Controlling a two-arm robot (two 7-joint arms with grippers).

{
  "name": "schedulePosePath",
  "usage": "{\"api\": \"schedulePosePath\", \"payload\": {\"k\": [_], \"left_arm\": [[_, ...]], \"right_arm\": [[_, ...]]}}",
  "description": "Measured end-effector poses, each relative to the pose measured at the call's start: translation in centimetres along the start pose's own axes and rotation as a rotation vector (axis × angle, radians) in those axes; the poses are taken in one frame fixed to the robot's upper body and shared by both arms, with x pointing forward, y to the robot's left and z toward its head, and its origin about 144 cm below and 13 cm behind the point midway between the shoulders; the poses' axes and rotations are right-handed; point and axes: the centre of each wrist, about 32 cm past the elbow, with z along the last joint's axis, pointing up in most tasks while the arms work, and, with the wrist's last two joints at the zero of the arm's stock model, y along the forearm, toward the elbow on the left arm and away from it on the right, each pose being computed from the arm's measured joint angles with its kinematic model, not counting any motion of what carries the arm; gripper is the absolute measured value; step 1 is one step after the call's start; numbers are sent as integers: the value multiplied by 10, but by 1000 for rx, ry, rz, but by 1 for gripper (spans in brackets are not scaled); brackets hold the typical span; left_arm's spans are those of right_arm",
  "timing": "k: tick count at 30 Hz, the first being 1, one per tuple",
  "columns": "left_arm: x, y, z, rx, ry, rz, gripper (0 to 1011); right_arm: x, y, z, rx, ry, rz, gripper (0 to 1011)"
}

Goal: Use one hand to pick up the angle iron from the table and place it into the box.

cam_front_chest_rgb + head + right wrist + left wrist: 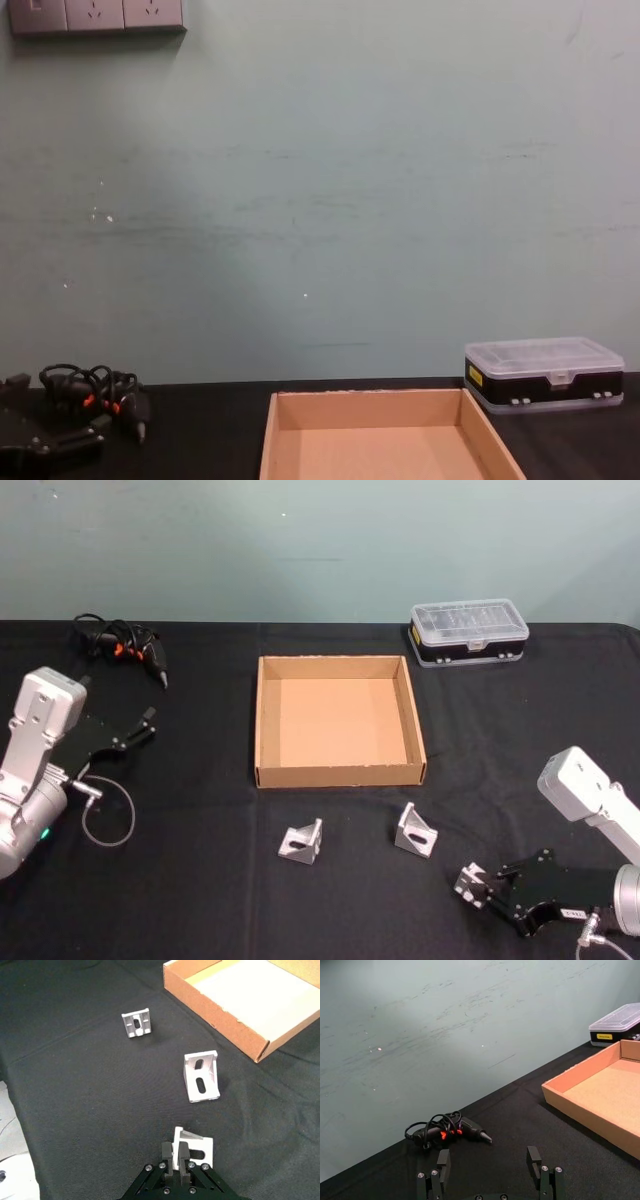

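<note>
left claw [146,726]: fingers apart, holding nothing, parked far left over the surface [200,900]. Leave it idle.
box [340,775]: centre, open top, nothing inside.
loose iron A [302,842]: just in front of the box's front wall.
loose iron B [415,830]: right of A, same row.
gripped angle iron [196,1144]: front right, low. Can't tell if it's off the surface.
right claw [175,1150]: clamped on one flange of it.
key relation: the box lies forward-left of your right claw with iron B between, so I'd lift over B and the front wall.
plastic case [468,632]: back right. Yellow label, unreadable.
</note>
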Motion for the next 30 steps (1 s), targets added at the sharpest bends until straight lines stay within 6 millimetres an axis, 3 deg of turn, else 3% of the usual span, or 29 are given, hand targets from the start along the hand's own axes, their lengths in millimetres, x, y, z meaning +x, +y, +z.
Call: {"api": "schedulePosePath", "payload": {"k": [8,17,19,30], "left_arm": [[0,0,0,0,0,0,1000],[0,0,0,0,0,0,1000],[0,0,0,0,0,0,1000],[0,0,0,0,0,0,1000]], "right_arm": [[-1,-7,7,37,-16,-25,79],[2,-15,31,150,-33,-103,79],[6,-10,46,211,-37,-133,79],[18,31,80,268,-41,-145,79]]}}
